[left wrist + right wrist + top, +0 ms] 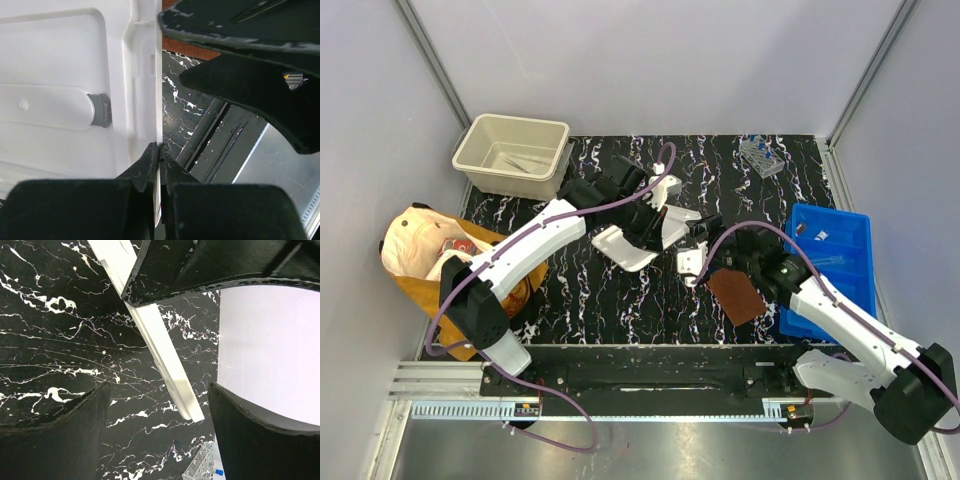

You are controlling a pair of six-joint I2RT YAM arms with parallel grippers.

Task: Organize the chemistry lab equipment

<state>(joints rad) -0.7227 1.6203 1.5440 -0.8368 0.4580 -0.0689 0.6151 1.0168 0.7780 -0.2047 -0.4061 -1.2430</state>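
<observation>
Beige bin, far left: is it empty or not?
Not empty. The top view shows a few slim grey tools lying on the floor of the beige bin; most of the floor is bare.

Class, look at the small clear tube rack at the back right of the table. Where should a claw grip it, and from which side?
Come from straight above and pinch the tube rack across its narrow width, fingers on the two long walls. It sits flat and skewed with free space beside it, so turning the claw to match likely helps.
</observation>
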